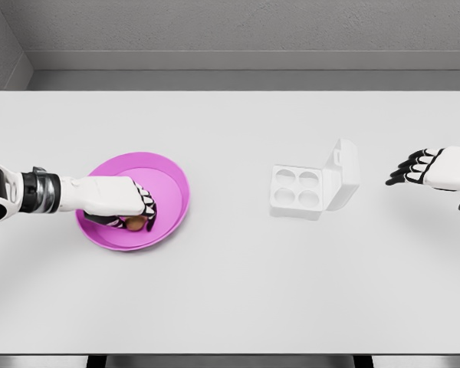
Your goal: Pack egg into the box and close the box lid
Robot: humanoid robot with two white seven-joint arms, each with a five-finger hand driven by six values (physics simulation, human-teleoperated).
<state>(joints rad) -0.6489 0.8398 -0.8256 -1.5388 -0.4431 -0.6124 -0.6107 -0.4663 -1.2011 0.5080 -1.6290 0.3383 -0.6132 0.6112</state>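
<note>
Head view: the left hand [123, 201] reaches into the pink bowl [172, 180], fingers curled around the brown egg [136, 223]. Right of the bowl, well apart, sits the white box [314, 184], lid up. Beyond it, the right hand [422, 167] hovers with fingers spread.

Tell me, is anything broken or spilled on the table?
No, nothing stands out. The egg box sits open with four empty cups, and the left robot hand is on the egg inside the pink bowl.

left robot hand [115, 199] grasping egg [136, 223], pink bowl [169, 172]
</note>
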